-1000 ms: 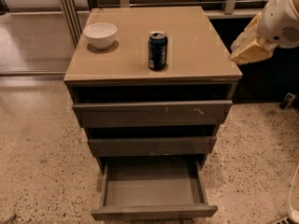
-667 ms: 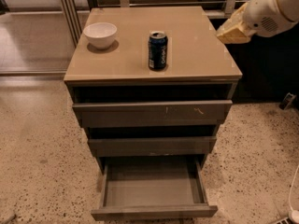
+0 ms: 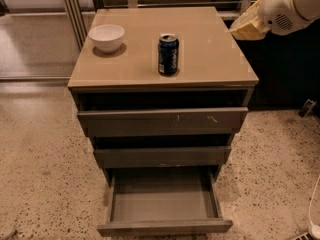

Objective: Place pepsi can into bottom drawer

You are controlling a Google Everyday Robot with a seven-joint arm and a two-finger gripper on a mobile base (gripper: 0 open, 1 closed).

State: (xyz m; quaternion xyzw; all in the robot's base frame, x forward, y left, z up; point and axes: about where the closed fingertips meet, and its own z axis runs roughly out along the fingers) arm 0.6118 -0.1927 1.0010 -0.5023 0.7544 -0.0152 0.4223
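The small dark blue pepsi can (image 3: 168, 54) is found upright (long axis vertical) at eight o'clock from the cream gripper (image 3: 245, 26), whose closure cannot be told.

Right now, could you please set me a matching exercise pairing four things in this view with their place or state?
Things:
1. pepsi can
2. white bowl
3. bottom drawer
4. pincer

Places or states:
A. pulled open near the floor
B. at the left rear of the cabinet top
C. in the air at the cabinet top's right rear edge
D. upright near the middle of the cabinet top

Pairs: 1-D, 2-B, 3-A, 4-C
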